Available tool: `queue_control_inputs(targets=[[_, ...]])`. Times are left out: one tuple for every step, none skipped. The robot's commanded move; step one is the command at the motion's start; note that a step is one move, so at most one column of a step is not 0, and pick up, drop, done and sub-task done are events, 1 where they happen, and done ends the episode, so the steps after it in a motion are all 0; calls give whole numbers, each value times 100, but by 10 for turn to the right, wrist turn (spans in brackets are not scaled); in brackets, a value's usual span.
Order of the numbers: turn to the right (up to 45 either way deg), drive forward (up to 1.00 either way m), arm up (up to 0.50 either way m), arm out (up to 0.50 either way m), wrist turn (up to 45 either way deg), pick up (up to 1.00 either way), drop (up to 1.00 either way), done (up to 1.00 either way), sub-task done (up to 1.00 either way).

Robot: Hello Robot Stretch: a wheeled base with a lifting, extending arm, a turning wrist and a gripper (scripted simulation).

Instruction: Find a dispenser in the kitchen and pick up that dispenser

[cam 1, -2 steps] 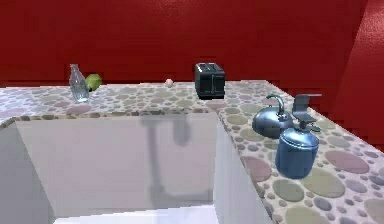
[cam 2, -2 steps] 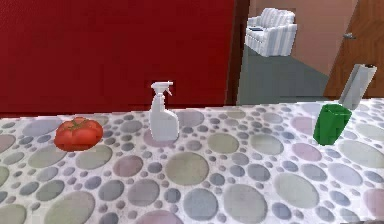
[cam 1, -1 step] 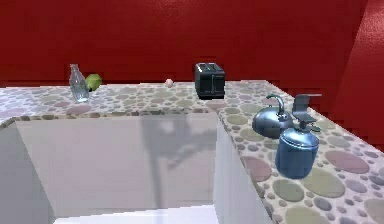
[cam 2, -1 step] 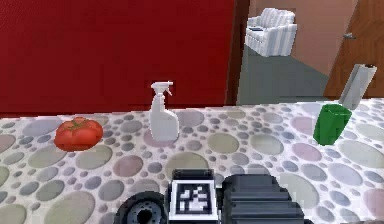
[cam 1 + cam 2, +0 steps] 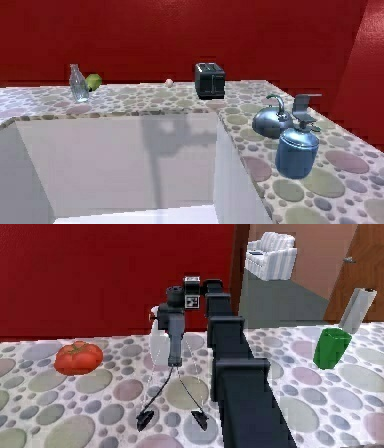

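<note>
Counter: pebble-patterned stone worktop (image 5: 60,394).
Gripper: dark two-finger gripper (image 5: 171,416) by white upright container (image 5: 157,349); cannot tell whether it holds anything.
Nearby: round red tomato (image 5: 78,356).

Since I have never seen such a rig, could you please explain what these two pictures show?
This is a wheeled robot with one reaching arm, in a simulated kitchen. The forward view comes from a camera looking ahead and down: a pebbled counter around a sink, carrying a glass bottle, a black toaster, a kettle and a blue pump dispenser. The arm side view looks out sideways: the dark bar is the arm, ending in the two-fingered end effector. On the counter there are a tomato, a green object and a white object. The white object stands right at the end effector, so I cannot tell whether anything is held.
</note>
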Motion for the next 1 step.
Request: queue_control_inputs(targets=[[0,0,0,0,450,0,0,0,0]])
